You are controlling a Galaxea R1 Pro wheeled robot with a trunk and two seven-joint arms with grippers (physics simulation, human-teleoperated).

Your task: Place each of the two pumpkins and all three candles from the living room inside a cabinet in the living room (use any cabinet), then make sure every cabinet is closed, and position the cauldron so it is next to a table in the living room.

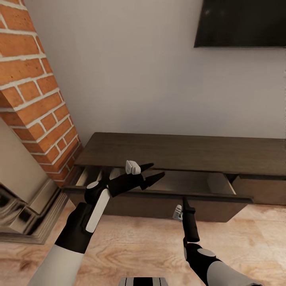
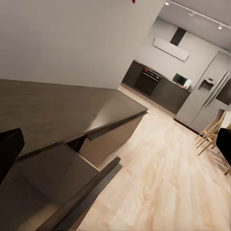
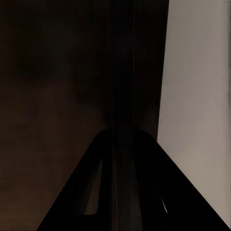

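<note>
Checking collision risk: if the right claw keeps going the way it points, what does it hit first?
Most likely the open drawer's front panel. The right claw points up at its top edge, fingers together, already at or touching it; exact contact is unclear. The right wrist view shows dark wood close ahead.

arms: white forearms, black wrists | left pincer [image 1: 153, 171]: black tapered fingers, white block | right pincer [image 1: 185, 203]: black

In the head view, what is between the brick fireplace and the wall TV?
Nothing but bare pale wall separates the brick fireplace from the wall TV in the head view. The cabinet stands lower, below that stretch.
</note>
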